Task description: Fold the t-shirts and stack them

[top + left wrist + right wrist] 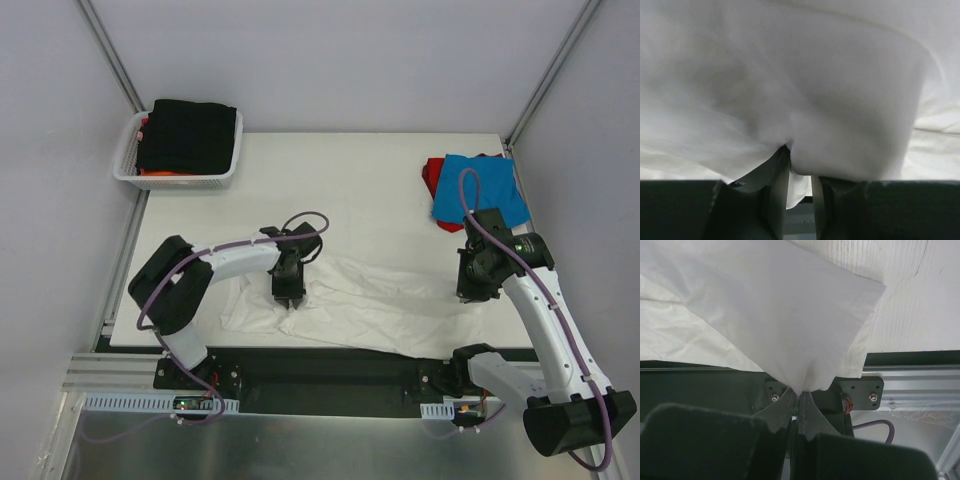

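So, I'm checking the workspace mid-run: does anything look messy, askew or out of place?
The white t-shirt lies rumpled along the near edge of the table, pinched by the left gripper and right gripper, not flat. The blue t-shirt sits crumpled over the red t-shirt, far right.

Robot lab: white-panelled, aluminium-framed enclosure (pixel 112 55)

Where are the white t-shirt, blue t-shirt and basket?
white t-shirt (pixel 385 305): top view, middle of the spread cloth.
blue t-shirt (pixel 495 185): top view, centre of the fabric.
basket (pixel 176 180): top view, front wall.
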You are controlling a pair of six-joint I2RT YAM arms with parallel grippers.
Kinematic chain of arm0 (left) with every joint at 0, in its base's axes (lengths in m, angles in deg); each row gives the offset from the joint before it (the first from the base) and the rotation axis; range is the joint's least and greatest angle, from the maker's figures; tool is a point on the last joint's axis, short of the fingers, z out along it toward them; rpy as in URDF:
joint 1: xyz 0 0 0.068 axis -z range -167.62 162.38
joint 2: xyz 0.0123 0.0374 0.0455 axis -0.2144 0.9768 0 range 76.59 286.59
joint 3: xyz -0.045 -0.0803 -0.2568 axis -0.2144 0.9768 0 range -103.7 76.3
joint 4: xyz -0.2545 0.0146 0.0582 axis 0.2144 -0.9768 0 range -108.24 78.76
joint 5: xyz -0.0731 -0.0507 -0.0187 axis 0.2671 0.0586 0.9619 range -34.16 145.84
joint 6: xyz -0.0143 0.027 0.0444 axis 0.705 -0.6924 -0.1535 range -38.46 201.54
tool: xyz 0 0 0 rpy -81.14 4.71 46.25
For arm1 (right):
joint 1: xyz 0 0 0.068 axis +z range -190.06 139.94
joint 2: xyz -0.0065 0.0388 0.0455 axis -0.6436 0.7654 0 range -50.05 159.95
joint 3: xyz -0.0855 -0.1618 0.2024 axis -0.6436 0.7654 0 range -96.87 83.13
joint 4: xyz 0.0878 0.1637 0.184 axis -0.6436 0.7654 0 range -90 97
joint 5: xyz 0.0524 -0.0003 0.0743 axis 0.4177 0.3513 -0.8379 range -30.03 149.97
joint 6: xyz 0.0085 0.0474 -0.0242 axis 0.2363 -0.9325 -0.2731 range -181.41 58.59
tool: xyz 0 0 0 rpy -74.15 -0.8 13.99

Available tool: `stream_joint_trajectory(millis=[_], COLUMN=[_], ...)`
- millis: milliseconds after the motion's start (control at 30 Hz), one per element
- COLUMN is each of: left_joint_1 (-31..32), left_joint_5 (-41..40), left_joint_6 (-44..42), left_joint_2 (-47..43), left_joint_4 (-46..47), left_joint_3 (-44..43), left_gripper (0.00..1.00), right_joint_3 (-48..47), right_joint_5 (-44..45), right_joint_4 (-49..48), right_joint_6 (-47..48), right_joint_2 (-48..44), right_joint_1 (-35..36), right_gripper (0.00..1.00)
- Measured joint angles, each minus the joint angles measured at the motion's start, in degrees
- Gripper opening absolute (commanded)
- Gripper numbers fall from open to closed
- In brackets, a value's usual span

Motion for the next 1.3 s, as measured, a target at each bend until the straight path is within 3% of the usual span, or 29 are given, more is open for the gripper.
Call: stream_joint_trajectory(millis=[300,667,933,1300], left_joint_1=[-8.7,-16.8,-16.8,-15.6], left_joint_5=[7.1,5.2,0.6,-6.0], left_joint_6=[-6.3,-11.9,-14.2,-14.6], left_joint_2=[11.7,16.1,12.9,1.6], left_joint_4=[-8.3,-8.5,-5.0,-4.6], left_joint_3=[-12.8,-20.3,-17.8,-14.7], left_gripper=[0.24,0.27,0.43,0.43], right_joint_3=[0.0,-0.1,-0.1,-0.1], right_joint_5=[0.0,0.0,0.0,-0.2], right_joint_4=[0.3,0.7,0.7,0.5], right_joint_6=[-0.2,-1.0,-1.6,-1.9], right_joint_2=[-0.7,-2.2,-2.4,-1.9], right_joint_1=[0.0,0.0,0.0,0.0], right_gripper=[0.01,0.01,0.01,0.01])
